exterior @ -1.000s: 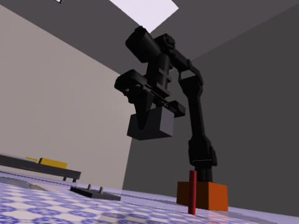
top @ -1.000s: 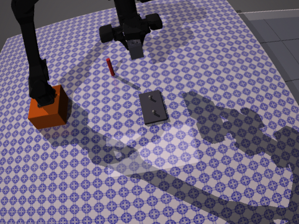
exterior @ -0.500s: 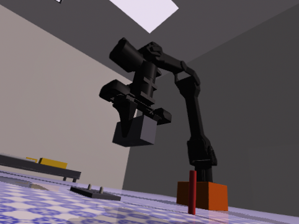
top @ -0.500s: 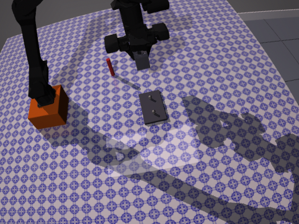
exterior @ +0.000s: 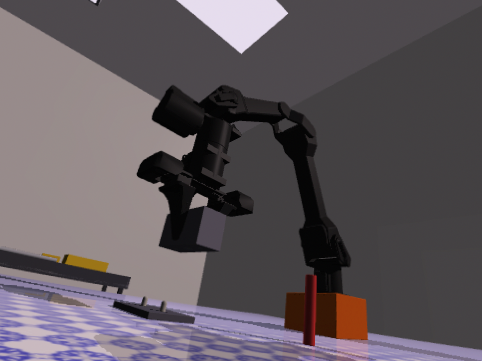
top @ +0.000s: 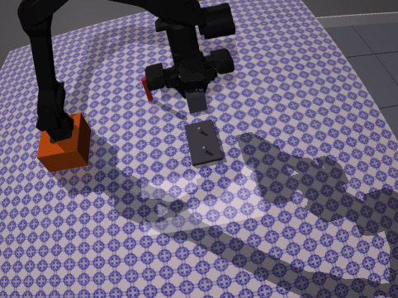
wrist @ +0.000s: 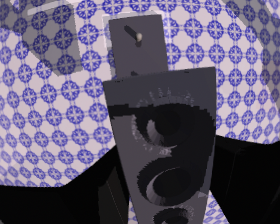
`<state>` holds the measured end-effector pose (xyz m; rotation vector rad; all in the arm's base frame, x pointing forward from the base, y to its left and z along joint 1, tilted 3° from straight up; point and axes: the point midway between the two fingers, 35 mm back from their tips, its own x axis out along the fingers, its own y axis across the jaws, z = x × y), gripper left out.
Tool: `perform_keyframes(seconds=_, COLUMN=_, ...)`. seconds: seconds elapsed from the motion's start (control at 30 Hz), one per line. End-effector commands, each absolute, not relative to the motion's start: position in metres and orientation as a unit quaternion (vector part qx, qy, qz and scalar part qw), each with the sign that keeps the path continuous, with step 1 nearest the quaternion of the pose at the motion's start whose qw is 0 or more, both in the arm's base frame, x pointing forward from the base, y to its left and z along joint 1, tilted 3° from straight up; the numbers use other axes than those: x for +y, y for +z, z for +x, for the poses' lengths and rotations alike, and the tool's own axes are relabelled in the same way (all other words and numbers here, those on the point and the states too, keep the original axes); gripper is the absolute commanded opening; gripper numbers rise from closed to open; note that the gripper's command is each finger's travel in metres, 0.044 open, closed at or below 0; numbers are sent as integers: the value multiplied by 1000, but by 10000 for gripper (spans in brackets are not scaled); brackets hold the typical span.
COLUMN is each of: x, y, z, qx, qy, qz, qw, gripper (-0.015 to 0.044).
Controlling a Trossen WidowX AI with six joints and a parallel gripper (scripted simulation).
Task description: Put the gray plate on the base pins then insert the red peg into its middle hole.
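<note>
My gripper [top: 196, 96] [exterior: 192, 225] [wrist: 155, 138] is shut on the gray plate [top: 197, 103] [exterior: 212, 230] [wrist: 125, 135], a thick block with three holes in a row in the wrist view. The plate hangs well above the table. The dark base [top: 195, 144] [exterior: 172, 316] [wrist: 150, 60] lies on the cloth, its two pins [top: 204, 148] [exterior: 163, 306] bare. In the wrist view the base shows beyond the plate's far end, with one pin [wrist: 139, 37] visible; the plate hides the rest. The red peg [top: 147, 89] [exterior: 310, 310] stands upright on the table, apart from the base, and is not in the wrist view.
The arm rises from an orange block [top: 68, 154] [exterior: 351, 317] at the left in the top view. The patterned cloth [top: 124, 268] covers the table and carries the arm's shadows. A yellow object [exterior: 86, 263] sits on a dark bench in the background of the exterior view.
</note>
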<state>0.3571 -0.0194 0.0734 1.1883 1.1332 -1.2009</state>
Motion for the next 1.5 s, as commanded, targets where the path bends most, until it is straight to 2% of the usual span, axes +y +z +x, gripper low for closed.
perform_keyframes(seconds=0.0, x=-30, y=66, z=357, qx=477, qy=-502, qz=496, qw=524, gripper=0)
perform_keyframes(seconds=0.67, x=-87, y=39, z=353, qx=472, qy=-507, qz=497, qw=522, gripper=0)
perform_keyframes(seconds=1.47, x=-87, y=35, z=354, qx=472, qy=-507, qz=497, qw=522, gripper=0)
